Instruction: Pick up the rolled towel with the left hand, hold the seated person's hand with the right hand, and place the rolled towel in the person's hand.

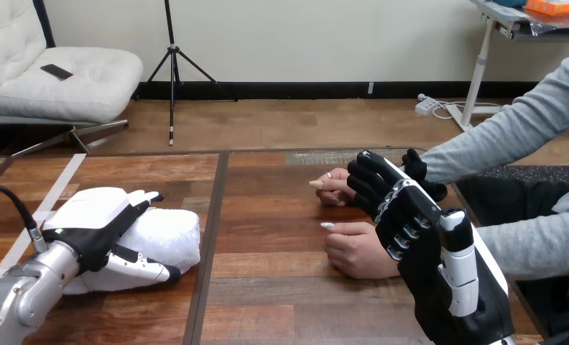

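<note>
Clasps the rolled towel on the counter in the left robot hand for lifting; well right of it, holds the right robot hand open near the person's hands.

The silver left forearm enters low. Its black-and-white left hand is palm down, fingers over the white rolled towel, thumb on the near side. The black-and-white right hand reaches forward, its fingers in front of the person's far hand.
</note>
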Available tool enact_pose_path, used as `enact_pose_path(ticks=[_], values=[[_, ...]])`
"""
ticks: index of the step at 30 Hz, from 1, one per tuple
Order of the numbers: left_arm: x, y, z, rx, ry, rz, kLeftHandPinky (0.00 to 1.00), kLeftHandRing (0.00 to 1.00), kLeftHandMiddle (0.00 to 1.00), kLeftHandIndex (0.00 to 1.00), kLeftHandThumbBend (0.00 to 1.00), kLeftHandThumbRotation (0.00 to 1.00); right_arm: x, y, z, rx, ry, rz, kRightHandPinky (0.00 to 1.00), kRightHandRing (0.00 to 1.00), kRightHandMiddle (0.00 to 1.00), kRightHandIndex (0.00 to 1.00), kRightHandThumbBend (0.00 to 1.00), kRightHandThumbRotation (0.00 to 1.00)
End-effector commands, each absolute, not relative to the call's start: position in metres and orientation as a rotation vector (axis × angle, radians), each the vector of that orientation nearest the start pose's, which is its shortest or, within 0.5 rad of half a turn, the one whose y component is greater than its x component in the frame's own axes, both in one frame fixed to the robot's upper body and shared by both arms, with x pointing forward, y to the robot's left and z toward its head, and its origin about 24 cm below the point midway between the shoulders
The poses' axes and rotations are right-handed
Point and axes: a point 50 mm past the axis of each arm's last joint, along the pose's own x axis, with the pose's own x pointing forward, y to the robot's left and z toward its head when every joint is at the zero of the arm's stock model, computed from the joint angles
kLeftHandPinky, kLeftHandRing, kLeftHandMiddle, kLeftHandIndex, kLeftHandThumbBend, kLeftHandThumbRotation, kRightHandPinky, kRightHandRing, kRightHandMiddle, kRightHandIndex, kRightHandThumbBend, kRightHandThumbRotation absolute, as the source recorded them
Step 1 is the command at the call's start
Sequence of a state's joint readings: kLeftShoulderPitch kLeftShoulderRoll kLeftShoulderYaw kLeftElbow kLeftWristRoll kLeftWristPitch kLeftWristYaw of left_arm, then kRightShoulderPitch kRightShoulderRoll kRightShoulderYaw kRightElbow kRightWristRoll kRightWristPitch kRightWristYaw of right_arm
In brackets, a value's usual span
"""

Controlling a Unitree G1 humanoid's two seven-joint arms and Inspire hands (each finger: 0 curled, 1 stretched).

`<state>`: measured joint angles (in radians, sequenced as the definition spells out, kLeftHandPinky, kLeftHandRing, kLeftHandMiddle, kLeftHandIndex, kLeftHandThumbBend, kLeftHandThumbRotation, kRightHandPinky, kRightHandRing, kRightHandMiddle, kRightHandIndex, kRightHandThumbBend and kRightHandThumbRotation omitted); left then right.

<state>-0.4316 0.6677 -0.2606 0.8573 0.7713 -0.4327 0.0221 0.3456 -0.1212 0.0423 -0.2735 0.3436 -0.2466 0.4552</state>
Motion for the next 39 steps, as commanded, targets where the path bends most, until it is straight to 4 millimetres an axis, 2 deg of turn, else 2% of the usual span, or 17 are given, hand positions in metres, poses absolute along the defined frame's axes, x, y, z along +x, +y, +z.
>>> enact_pose_path(ticks=[1, 13, 35, 39], values=[[0.3223, 0.2694, 0.0589, 1.454, 0.025, -0.338, 0.9, 0.92, 0.94, 0.93, 1.0, 0.56, 0.1888, -0.1544, 0.08, 0.165, -0.328, 0.421, 1.0, 0.95, 0.92, 0.89, 0.81, 0.94], [0.3223, 0.2705, 0.0608, 1.419, 0.021, -0.322, 0.89, 0.91, 0.94, 0.92, 1.0, 0.55, 0.1886, -0.1555, 0.0796, 0.164, -0.328, 0.424, 1.0, 0.95, 0.93, 0.89, 0.8, 0.94], [0.3227, 0.2712, 0.0634, 1.457, 0.001, -0.324, 0.89, 0.92, 0.94, 0.93, 1.0, 0.54, 0.188, -0.1556, 0.0795, 0.164, -0.328, 0.421, 0.99, 0.95, 0.92, 0.89, 0.8, 0.94], [0.3228, 0.2709, 0.064, 1.455, 0.001, -0.325, 0.89, 0.92, 0.94, 0.92, 1.0, 0.52, 0.1879, -0.1556, 0.0794, 0.165, -0.329, 0.422, 1.0, 0.95, 0.92, 0.9, 0.8, 0.94]])
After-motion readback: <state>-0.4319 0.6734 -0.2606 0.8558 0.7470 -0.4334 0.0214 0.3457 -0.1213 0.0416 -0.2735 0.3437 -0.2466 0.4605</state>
